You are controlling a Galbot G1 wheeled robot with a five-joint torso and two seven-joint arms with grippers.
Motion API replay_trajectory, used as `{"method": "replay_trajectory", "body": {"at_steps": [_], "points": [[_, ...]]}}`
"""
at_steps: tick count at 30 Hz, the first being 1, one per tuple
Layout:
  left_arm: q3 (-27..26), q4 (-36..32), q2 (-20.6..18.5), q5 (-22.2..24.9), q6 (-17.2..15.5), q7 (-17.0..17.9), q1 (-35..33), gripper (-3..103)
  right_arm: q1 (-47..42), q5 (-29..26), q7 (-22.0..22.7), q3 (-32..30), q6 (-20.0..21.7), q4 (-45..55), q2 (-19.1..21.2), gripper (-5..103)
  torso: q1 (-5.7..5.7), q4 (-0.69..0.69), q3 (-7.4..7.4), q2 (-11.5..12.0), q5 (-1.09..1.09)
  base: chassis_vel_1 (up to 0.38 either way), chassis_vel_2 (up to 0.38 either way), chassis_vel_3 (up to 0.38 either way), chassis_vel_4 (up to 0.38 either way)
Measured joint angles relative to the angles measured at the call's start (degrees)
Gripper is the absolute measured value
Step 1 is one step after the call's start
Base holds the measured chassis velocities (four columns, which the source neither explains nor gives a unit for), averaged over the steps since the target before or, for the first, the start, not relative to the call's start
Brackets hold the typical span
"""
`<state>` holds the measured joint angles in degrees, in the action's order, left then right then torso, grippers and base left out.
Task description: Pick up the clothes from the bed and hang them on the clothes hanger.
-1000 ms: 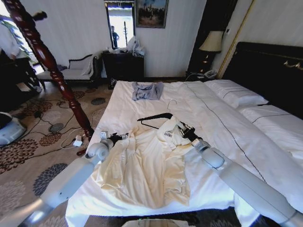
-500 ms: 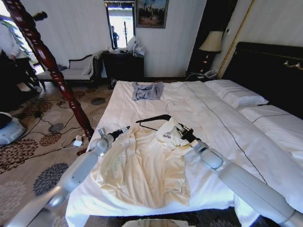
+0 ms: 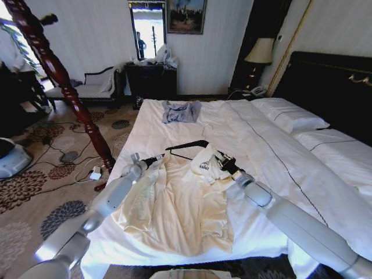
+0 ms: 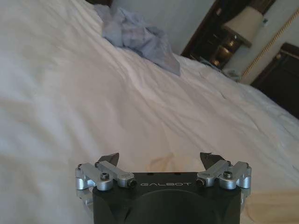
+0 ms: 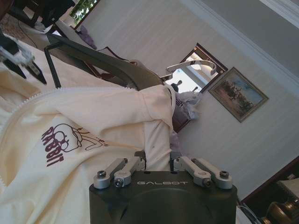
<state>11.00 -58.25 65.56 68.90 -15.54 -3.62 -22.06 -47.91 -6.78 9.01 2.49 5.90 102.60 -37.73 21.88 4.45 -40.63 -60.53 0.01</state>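
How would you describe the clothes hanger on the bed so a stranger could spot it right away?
Start at the wide white bed. Near its middle lies a cream top, its collar end held by the right pincer. The clothes hanger pokes out just beyond that collar: a slim dark shoulder-shaped bar with a thin silver hook, unlike the soft grey-blue garment lying farther up the bed.
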Motion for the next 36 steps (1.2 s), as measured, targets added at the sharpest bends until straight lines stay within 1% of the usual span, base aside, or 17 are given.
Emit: {"method": "replay_trajectory", "body": {"at_steps": [3, 5, 6, 8, 9, 11, 13, 14, 17, 20, 21, 22, 24, 26, 27, 29, 36], "points": [[2.04, 1.54, 0.84, -1.08, 0.17, -0.28, 0.95, 98, 0.06, -0.03, 0.02, 0.03, 0.04, 0.00, -0.12, 20, 0.00, 0.01, 0.00, 0.00, 0.00, 0.000, 0.000, 0.000, 0.000], [3.85, 3.32, 1.48, -3.07, 0.58, -0.85, 1.67, 88, 0.04, -0.11, 0.07, 0.04, 0.06, 0.08, -0.17, 20, 0.00, 0.01, 0.00, 0.00, 0.00, 0.000, 0.000, 0.000, 0.000], [3.85, 3.32, 1.48, -3.07, 0.58, -0.85, 1.67, 88, 0.04, -0.11, 0.07, 0.04, 0.06, 0.08, -0.17, 20, 0.00, 0.01, 0.00, 0.00, 0.00, 0.000, 0.000, 0.000, 0.000], [4.59, 4.60, 2.23, -4.09, 0.79, -1.02, 2.10, 78, -0.08, -0.19, 0.12, -0.04, 0.08, 0.19, -0.17, 20, -0.01, -0.01, 0.00, 0.00, 0.00, 0.000, 0.000, 0.000, 0.000], [4.63, 4.88, 2.45, -4.28, 0.83, -1.03, 2.16, 78, -0.11, -0.20, 0.13, -0.09, 0.08, 0.21, -0.17, 20, -0.01, -0.01, 0.00, 0.00, 0.00, 0.000, 0.000, 0.000, 0.000], [4.62, 5.30, 2.81, -4.48, 0.92, -1.03, 2.23, 72, -0.18, -0.22, 0.14, -0.18, 0.09, 0.25, -0.13, 20, -0.01, 0.00, 0.00, 0.00, -0.01, 0.000, 0.000, 0.000, 0.000], [4.39, 5.55, 3.16, -4.58, 1.01, -0.90, 2.32, 62, -0.35, -0.24, 0.15, -0.36, 0.10, 0.32, 0.01, 20, -0.01, 0.01, 0.00, 0.00, -0.01, 0.000, 0.000, 0.000, 0.000], [4.32, 5.55, 3.18, -4.57, 1.07, -0.86, 2.35, 62, -0.40, -0.24, 0.15, -0.42, 0.11, 0.32, 0.05, 20, -0.01, 0.01, 0.00, 0.00, 0.00, 0.000, 0.000, 0.000, 0.000], [4.14, 5.54, 3.01, -4.45, 1.26, -0.69, 2.43, 45, -0.51, -0.25, 0.11, -0.48, 0.13, 0.33, 0.09, 20, -0.01, 0.00, 0.00, 0.00, -0.01, 0.000, 0.000, 0.000, 0.000], [4.08, 5.56, 2.93, -4.43, 1.27, -0.64, 2.43, 40, -0.49, -0.26, 0.10, -0.45, 0.14, 0.33, 0.06, 20, -0.01, 0.00, 0.00, 0.00, -0.01, 0.000, 0.000, 0.000, 0.000], [4.04, 5.77, 2.95, -4.47, 1.29, -0.62, 2.43, 29, -0.43, -0.29, 0.08, -0.38, 0.18, 0.33, 0.02, 20, -0.01, 0.01, 0.00, -0.01, -0.01, 0.000, 0.000, 0.000, 0.000], [4.03, 5.93, 2.98, -4.59, 1.33, -0.61, 2.41, 23, -0.34, -0.34, 0.08, -0.34, 0.24, 0.33, -0.02, 20, -0.01, 0.01, 0.00, -0.01, -0.01, 0.000, 0.000, 0.000, 0.000], [4.03, 6.02, 3.01, -4.70, 1.38, -0.61, 2.38, 23, -0.28, -0.37, 0.08, -0.30, 0.27, 0.33, -0.04, 20, 0.00, 0.01, 0.00, -0.01, -0.01, 0.000, 0.000, 0.000, 0.000], [4.02, 6.13, 3.04, -5.09, 1.60, -0.61, 2.15, 13, -0.12, -0.44, 0.06, -0.19, 0.38, 0.34, -0.06, 20, -0.01, 0.00, 0.00, -0.01, -0.01, 0.000, 0.000, 0.000, 0.000], [4.02, 6.13, 3.04, -5.09, 1.60, -0.61, 2.15, 13, -0.12, -0.44, 0.06, -0.19, 0.38, 0.34, -0.06, 20, -0.01, 0.00, 0.00, -0.01, -0.01, 0.000, 0.000, 0.000, 0.000], [3.95, 5.81, 2.94, -5.17, 1.76, -0.61, 1.99, 3, -0.16, -0.44, 0.05, -0.15, 0.41, 0.36, -0.06, 20, -0.01, 0.00, 0.00, -0.01, -0.01, 0.000, 0.000, 0.000, 0.000], [3.77, 3.99, 1.90, -5.01, 2.09, -0.44, 1.65, 1, -0.36, -0.33, 0.05, -0.03, 0.43, 0.26, -0.09, 20, -0.01, 0.00, 0.00, -0.01, -0.01, 0.000, 0.000, 0.000, 0.000]]}}
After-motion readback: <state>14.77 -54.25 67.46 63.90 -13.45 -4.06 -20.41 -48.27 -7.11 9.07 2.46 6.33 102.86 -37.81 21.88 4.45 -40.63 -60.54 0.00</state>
